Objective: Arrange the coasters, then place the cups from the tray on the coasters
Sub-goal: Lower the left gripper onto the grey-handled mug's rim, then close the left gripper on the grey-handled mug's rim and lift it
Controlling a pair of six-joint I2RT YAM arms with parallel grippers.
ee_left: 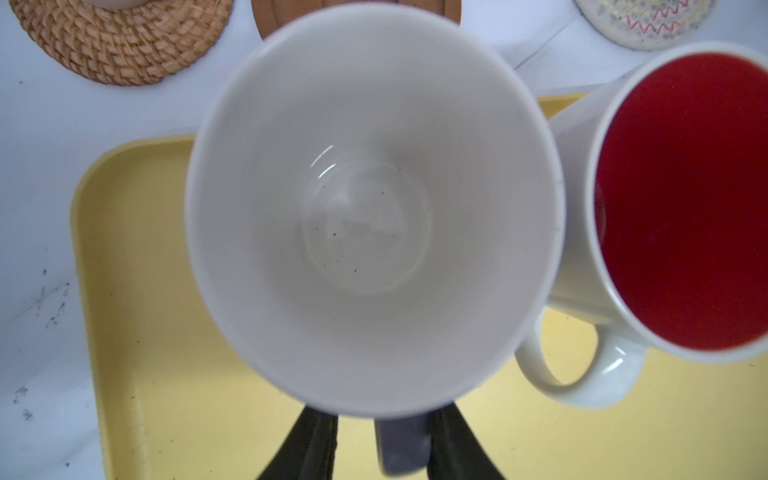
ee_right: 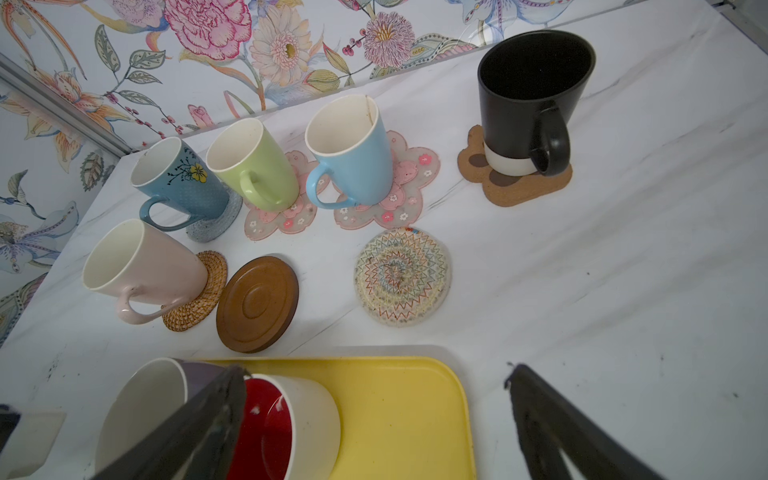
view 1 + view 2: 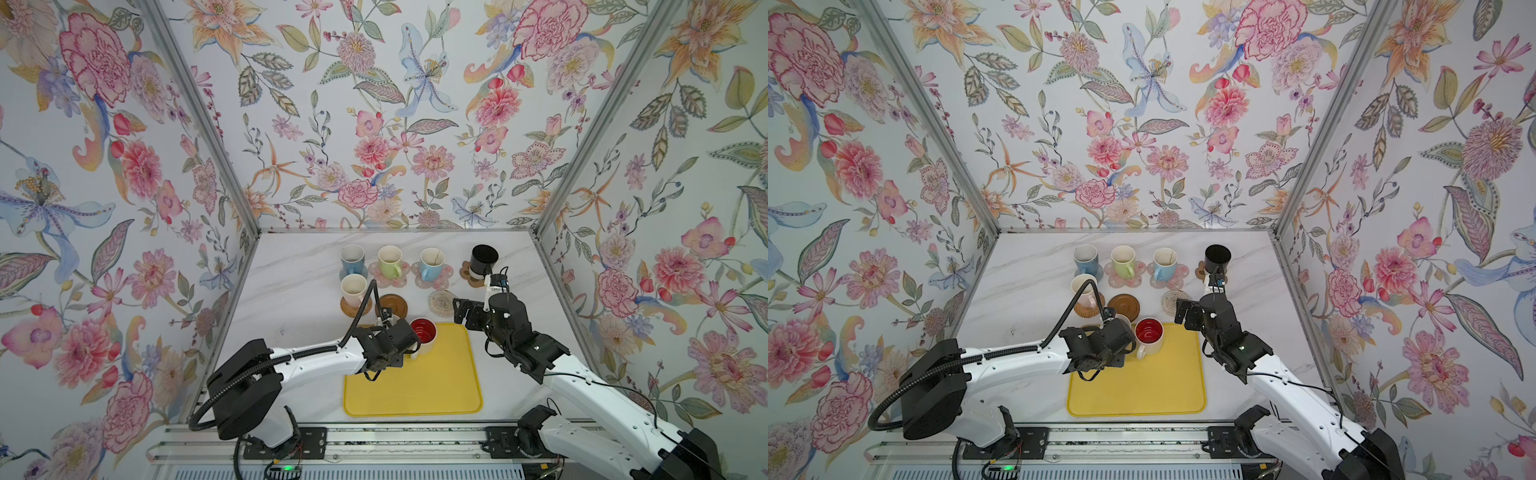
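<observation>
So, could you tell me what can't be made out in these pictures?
- Whether the left gripper pinches the lilac cup: left wrist view, rim hides the fingertips.
- The lilac cup: in both top views, mostly behind the left gripper.
- The grey-blue coaster: right wrist view, mostly under a blue cup.

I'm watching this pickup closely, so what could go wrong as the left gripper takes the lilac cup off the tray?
The left gripper flanks only the handle of the lilac cup, so it may swing or slip when lifted. The red-lined white cup stands close beside it on the tray and could get knocked. The bare wooden disc coaster lies right beside the pale pink cup, so a set-down there might bump it.
</observation>
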